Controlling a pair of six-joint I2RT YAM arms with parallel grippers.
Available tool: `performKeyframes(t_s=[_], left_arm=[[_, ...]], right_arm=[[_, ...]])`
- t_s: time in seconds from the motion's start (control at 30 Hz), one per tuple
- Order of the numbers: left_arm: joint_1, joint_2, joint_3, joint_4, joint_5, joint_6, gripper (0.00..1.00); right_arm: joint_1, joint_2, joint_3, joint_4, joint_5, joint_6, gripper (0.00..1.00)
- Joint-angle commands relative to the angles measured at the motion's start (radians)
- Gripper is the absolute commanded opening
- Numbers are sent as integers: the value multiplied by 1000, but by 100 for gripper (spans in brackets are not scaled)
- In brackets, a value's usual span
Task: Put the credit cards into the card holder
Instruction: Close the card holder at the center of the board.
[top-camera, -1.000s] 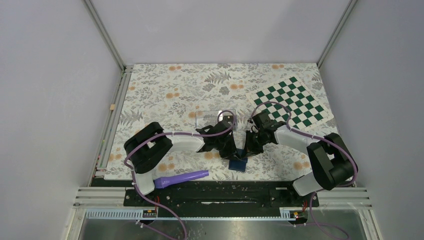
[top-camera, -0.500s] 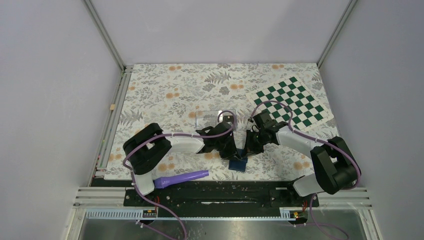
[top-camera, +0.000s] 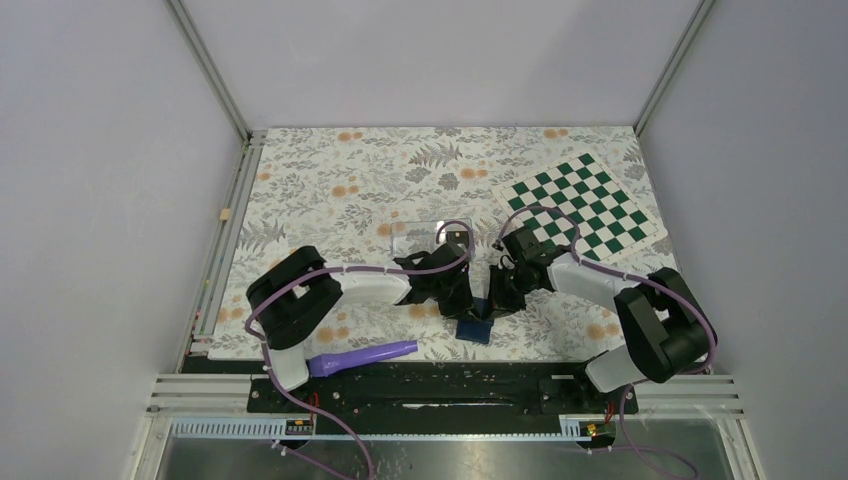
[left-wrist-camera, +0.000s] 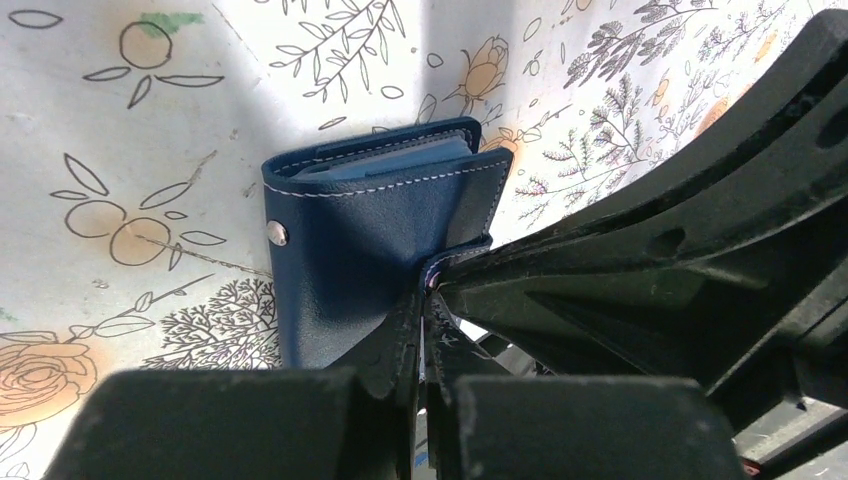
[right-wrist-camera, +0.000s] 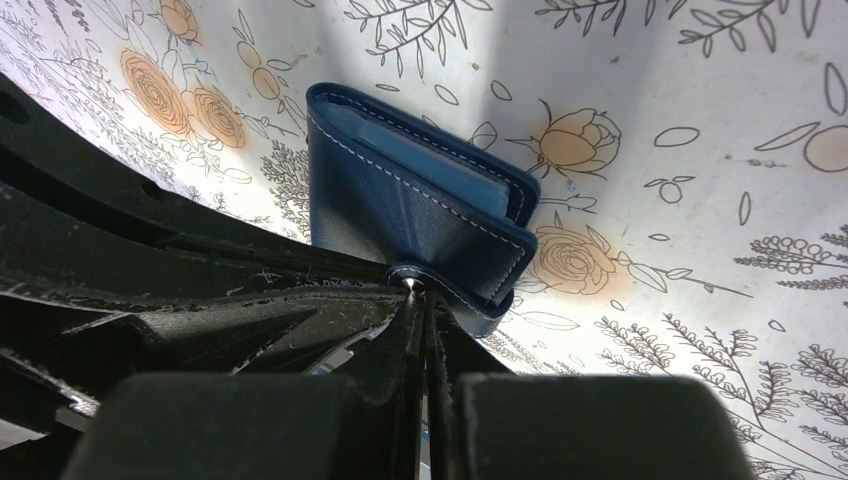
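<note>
The wallet (left-wrist-camera: 370, 250) lies on the flowery tabletop (top-camera: 330, 190). From above it sits at about 6 o'clock from the middle, close to the arms. It is partly open, and the lighter blue inside shows along its top edge.

The left claw (left-wrist-camera: 425, 300) is squeezed tight on an edge of the flap, at the wallet's 5 o'clock in its own view. The right claw (right-wrist-camera: 418, 290) is squeezed tight on the flap's edge beside the left one, at the wallet's 6 o'clock in its own view. From above, the two claws meet just over the wallet. The left one reaches in from 10 o'clock and the right one from 2 o'clock.

I think they hold it from both sides so the flap can be pulled open. That would also stop the wallet from sliding.

I cannot find the cards for sure. They may be hidden under the arms, or be near the clear box (top-camera: 418, 233) at 12 o'clock from the wallet. So the job looks early, because the wallet has to be open first.
</note>
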Motion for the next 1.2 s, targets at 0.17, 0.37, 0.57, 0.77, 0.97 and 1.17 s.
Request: performKeyframes(t_s=[0.17, 0.37, 0.57, 0.77, 0.97, 1.17], left_arm=[[0, 122, -41, 28, 31, -68, 0], [4, 168, -80, 81, 58, -126, 0], [4, 182, -121, 148, 65, -180, 0], [5, 200, -181, 232, 85, -233, 0], [7, 130, -126, 159, 39, -134, 0], [4, 70, -11, -8, -24, -16, 0]], right_arm=[[63, 94, 1, -14, 119, -5, 0], [106, 168, 28, -107, 249, 6, 0], [155, 246, 22, -150, 335, 26, 0], [165, 258, 38, -155, 329, 18, 0], [165, 72, 45, -106, 253, -5, 0], [163, -54, 79, -127, 253, 3, 0]])
